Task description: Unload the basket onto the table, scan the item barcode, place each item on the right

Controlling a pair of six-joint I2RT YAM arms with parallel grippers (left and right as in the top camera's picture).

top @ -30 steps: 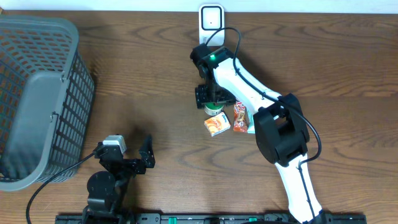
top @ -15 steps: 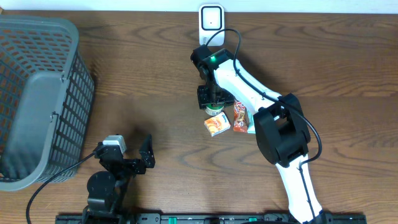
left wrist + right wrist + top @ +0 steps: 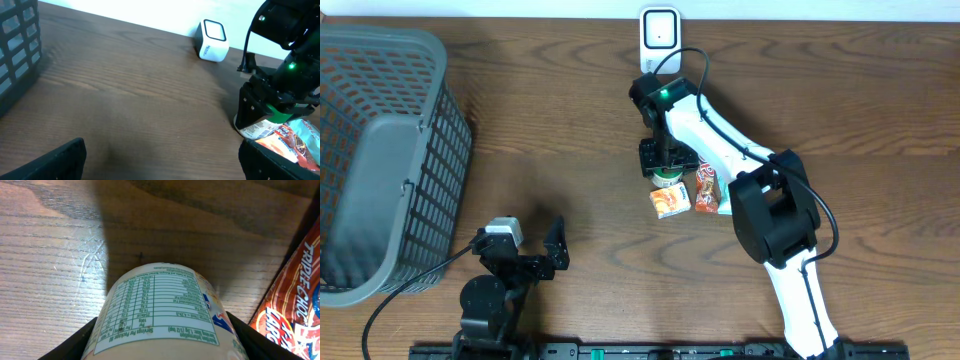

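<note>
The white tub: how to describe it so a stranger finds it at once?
From the white scanner at the far edge of the table, come down to the right arm's fingers. The white tub sits between them; unlike the flat snack packets beside it, it is round, with green print.

Overhead, the right gripper covers most of the tub, and the basket runs off the left edge. In the right wrist view the tub's lid is cut off at the bottom, its label print is too small to read, and the packet runs off the right edge. In the left wrist view the left fingers show only as dark corners at the bottom.
</note>
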